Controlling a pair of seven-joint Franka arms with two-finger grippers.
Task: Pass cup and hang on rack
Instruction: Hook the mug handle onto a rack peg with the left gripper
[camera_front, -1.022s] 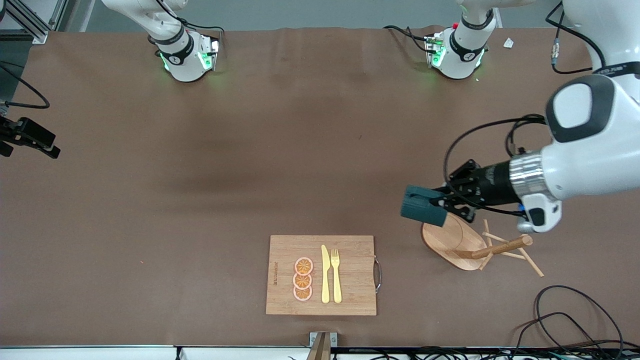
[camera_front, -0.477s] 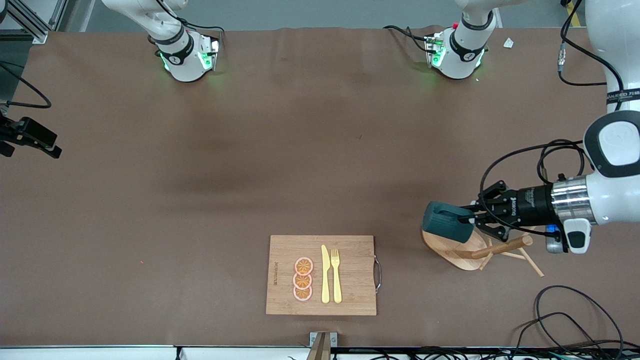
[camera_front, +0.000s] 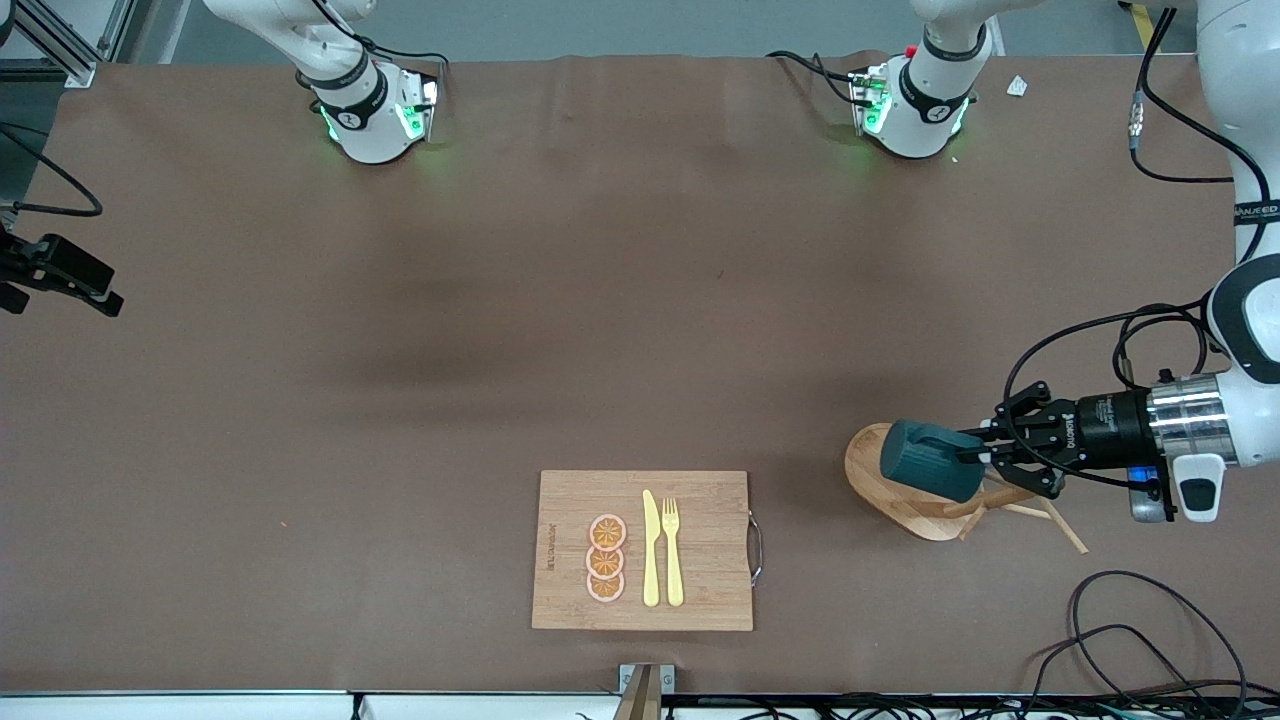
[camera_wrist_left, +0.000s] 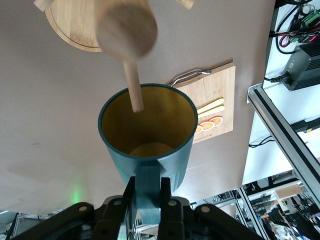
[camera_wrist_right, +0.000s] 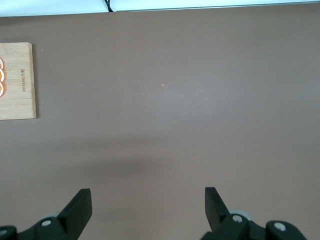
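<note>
The dark teal ribbed cup (camera_front: 925, 460) lies on its side in the air over the rack's oval base (camera_front: 872, 480). My left gripper (camera_front: 982, 456) is shut on the cup's handle. In the left wrist view the cup (camera_wrist_left: 147, 130) shows its yellowish inside. There my left gripper (camera_wrist_left: 148, 192) clamps the handle. One thin peg (camera_wrist_left: 132, 85) of the rack reaches from the thick post (camera_wrist_left: 126, 22) across the cup's rim, its tip over the mouth. My right gripper (camera_front: 60, 275) waits open and empty at the right arm's end of the table, and shows over bare table in the right wrist view (camera_wrist_right: 147, 205).
A bamboo cutting board (camera_front: 700, 600) with orange slices, a yellow knife and a fork lies near the front edge, beside the rack toward the right arm's end. Black cables (camera_front: 1130, 620) lie near the front edge at the left arm's end.
My left gripper has carried the cup toward the left arm's end of the table, from beside the rack to over its base and against the pegs. The right arm has not moved.
</note>
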